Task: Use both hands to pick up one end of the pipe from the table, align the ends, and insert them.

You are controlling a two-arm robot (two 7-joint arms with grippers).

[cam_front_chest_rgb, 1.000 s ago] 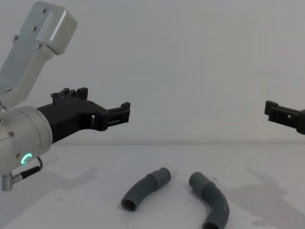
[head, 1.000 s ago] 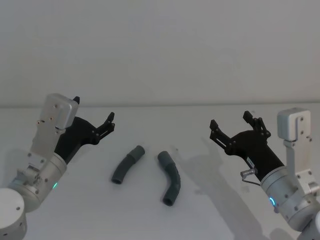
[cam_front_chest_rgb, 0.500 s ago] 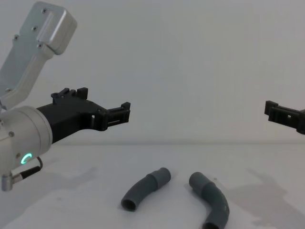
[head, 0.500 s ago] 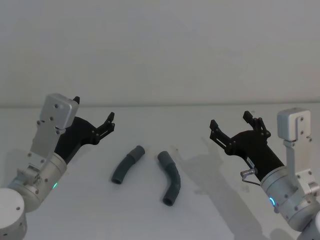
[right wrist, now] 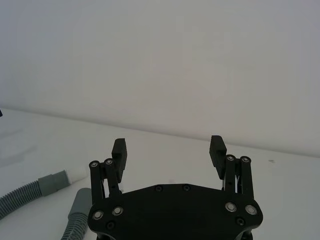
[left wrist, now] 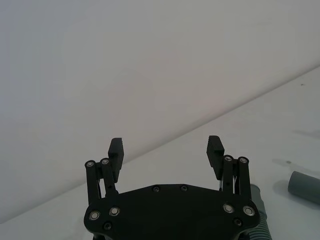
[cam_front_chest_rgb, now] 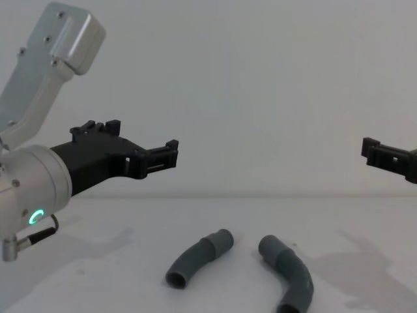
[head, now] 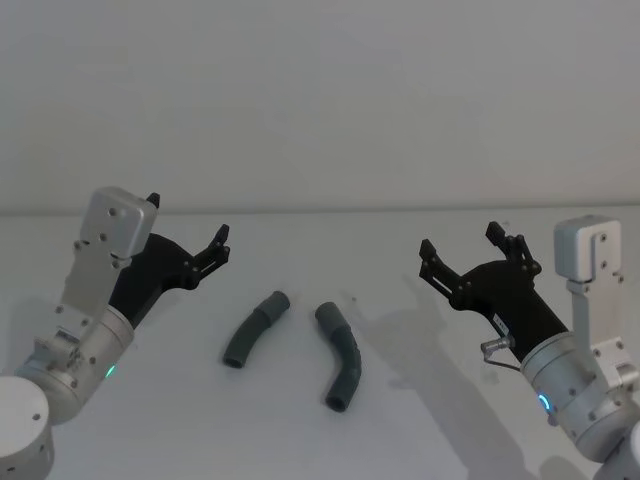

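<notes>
Both released, empty. L pipe piece (head: 255,328) lies on desk (head: 430,410), below and inboard of my L end effector (head: 187,218); R pipe piece (head: 340,357) likewise off my R end effector (head: 462,240). Plan: descend, grip mid-bend, leave facing ends (head: 281,299) clear to align.

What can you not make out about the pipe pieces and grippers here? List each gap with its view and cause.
Chest view: right gripper cut off by the right edge.
Left wrist view: left pipe piece mostly hidden behind the left gripper; right pipe piece cut by the edge.
Head view: the collars are too small to tell plug from socket.
</notes>
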